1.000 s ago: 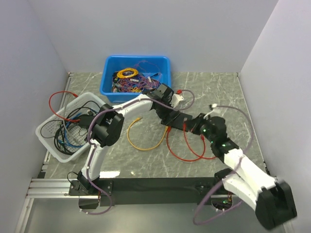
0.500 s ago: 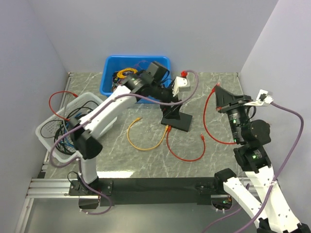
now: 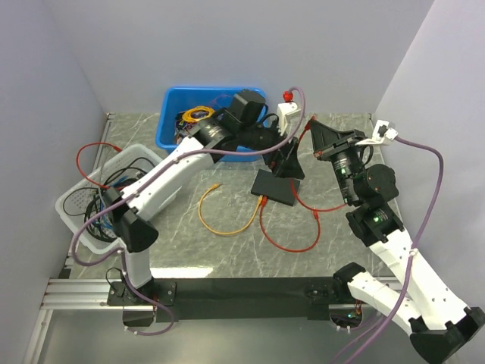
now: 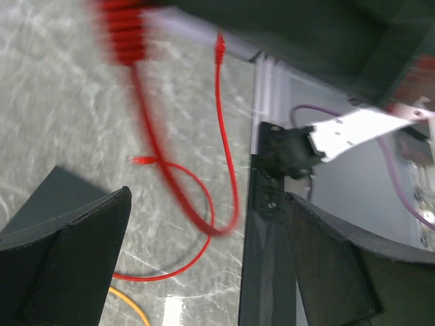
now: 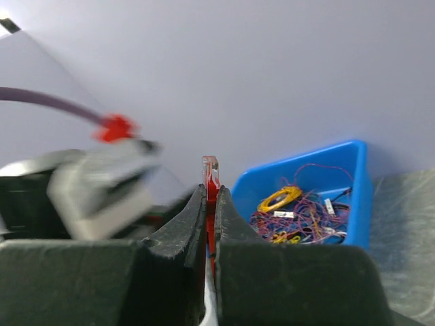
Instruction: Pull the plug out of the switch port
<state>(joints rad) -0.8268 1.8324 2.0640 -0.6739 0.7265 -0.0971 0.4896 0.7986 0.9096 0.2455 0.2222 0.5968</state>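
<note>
My right gripper [image 5: 211, 195] is up off the table [image 3: 227, 258], pinched tight on the red plug [image 5: 210, 166]. Its red cable [image 3: 291, 244] hangs in an open curve above the table. The switch [image 3: 274, 187] lies flat mid-table, in front of the blue bin [image 3: 170, 125]. My left gripper [image 4: 204, 200] hangs by the switch's far edge, fingers wide apart, holding nothing.

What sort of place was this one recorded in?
Probably a robot lab test cell, not a home or factory: plain pale walls box in a marble-patterned table, a blue bin and a white basket hold tangled cables, and a black switch lies on the table.
</note>
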